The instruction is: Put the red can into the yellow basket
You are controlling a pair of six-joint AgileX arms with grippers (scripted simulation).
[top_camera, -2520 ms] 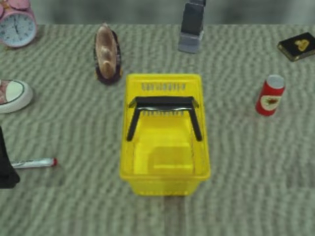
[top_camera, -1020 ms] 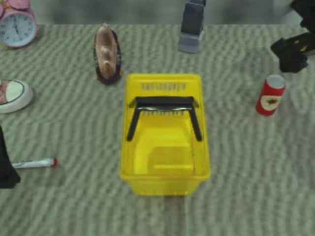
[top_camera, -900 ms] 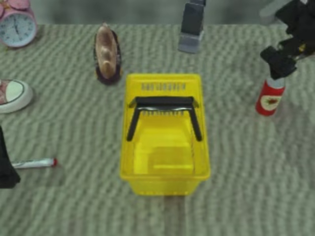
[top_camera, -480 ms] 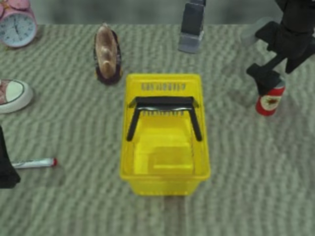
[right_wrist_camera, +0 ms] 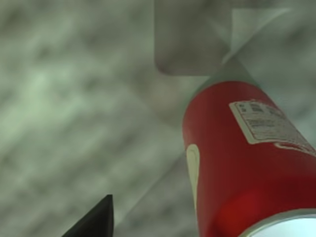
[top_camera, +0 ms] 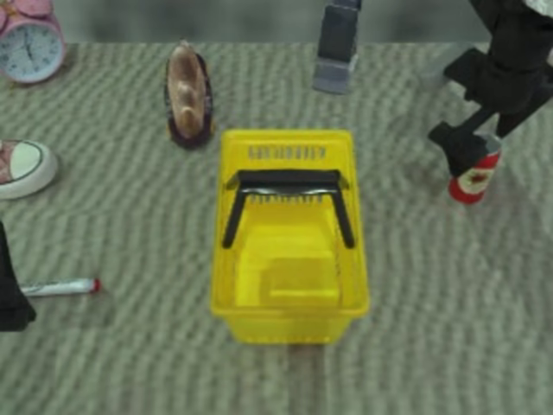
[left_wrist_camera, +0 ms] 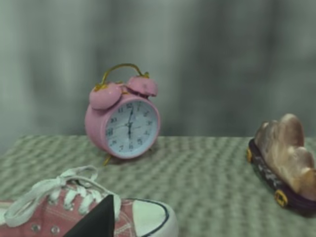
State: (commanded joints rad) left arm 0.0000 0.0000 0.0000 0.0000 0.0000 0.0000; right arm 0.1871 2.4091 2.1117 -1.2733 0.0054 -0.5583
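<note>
The red can [top_camera: 473, 177] stands upright on the right side of the table, well to the right of the yellow basket [top_camera: 289, 318]. The basket sits mid-table with its black handle [top_camera: 288, 183] folded across the top. My right gripper [top_camera: 484, 138] is lowered over the can's top and is open, with one dark finger [top_camera: 458, 147] beside the can's left side. In the right wrist view the can [right_wrist_camera: 237, 163] fills the picture close up, beside one fingertip [right_wrist_camera: 98, 219]. My left gripper [top_camera: 10, 298] is parked at the left edge, open and holding nothing.
A pink alarm clock [top_camera: 30, 43] and a sneaker [top_camera: 22, 169] lie at the left. A bread loaf on a small dark board [top_camera: 188, 91] and a grey upright object [top_camera: 337, 47] stand behind the basket. A marker [top_camera: 60, 285] lies near the left gripper.
My right arm has come in from the far right corner and dropped over the red can, now covering the small black box there. The can, the basket and the left arm have not moved.
</note>
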